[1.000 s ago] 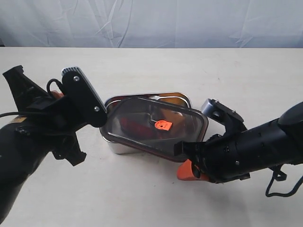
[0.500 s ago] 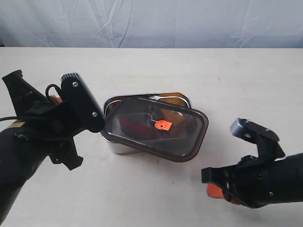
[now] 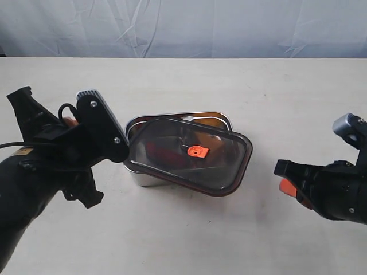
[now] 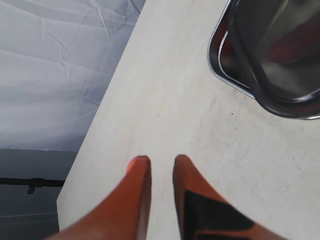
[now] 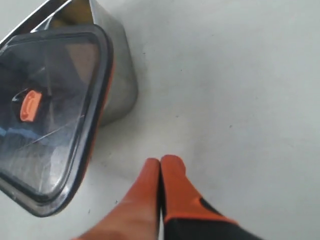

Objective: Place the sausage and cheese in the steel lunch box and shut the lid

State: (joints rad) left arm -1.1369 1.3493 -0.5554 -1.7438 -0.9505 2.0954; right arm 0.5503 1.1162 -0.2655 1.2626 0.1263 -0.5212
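Lid (image 3: 189, 156) lies crooked on the box (image 3: 143, 179), one corner overhanging, not seated. Sausage (image 3: 163, 154) shows red through it, inside the box; the cheese cannot be made out. Pressing one edge could tip or slide the lid. Left gripper (image 4: 161, 162), fingers narrowly apart, empty, is beside the box. Right gripper (image 5: 160, 162), fingers pressed together, empty, is well apart. Nothing on the table (image 3: 258, 91) blocks either.

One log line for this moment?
lid askew on box, unseated | left fingers apart, empty | right fingers shut, empty, clear of box
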